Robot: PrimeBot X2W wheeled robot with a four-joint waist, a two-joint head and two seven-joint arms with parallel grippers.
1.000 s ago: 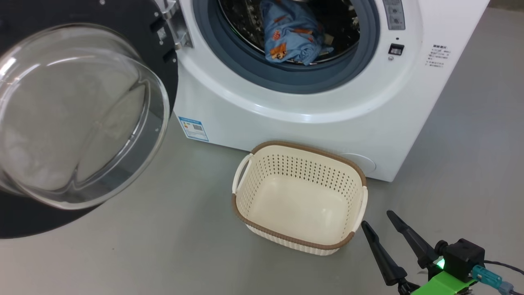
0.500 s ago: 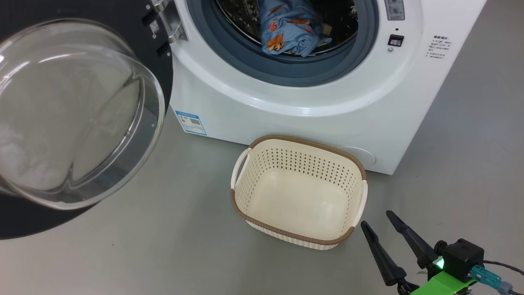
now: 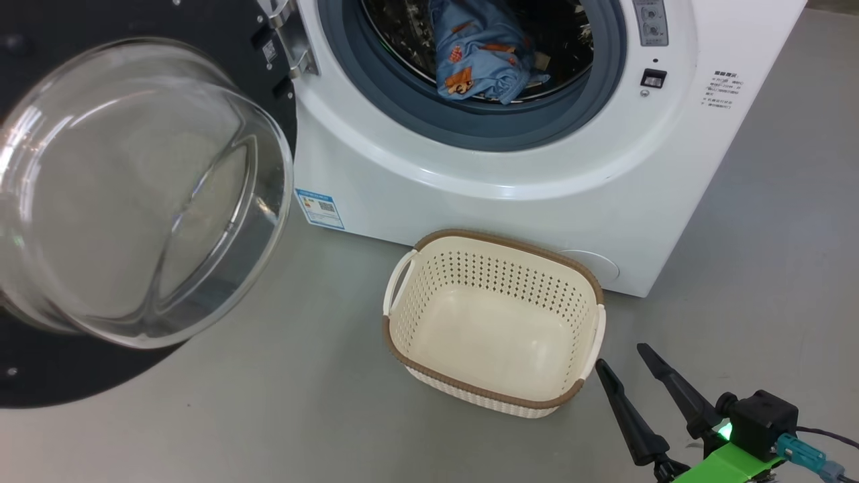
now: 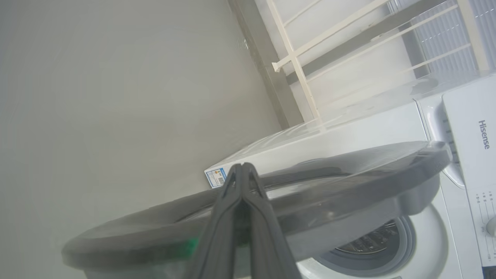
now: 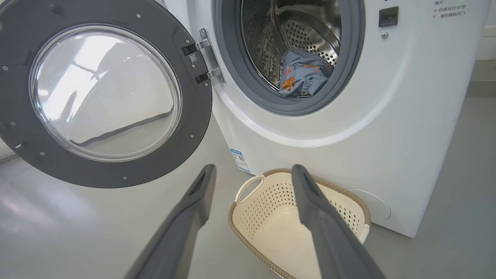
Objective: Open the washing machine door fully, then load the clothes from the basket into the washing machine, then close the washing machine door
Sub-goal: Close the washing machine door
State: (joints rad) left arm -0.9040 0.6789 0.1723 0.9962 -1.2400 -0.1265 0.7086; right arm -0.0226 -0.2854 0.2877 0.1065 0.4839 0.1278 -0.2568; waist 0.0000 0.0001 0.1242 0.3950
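The camera and the left gripper have shifted; the door (image 3: 134, 194) hangs open as before. Clothes (image 3: 480, 57) lie in the drum (image 5: 302, 31), basket (image 3: 503, 278) empty: closing remains. Left jaws are pinched together, empty, behind the door; right jaws gape, empty.

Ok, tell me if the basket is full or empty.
Empty. The basket shows a bare cream floor with nothing in it; the blue printed clothes lie inside the drum of the washing machine.
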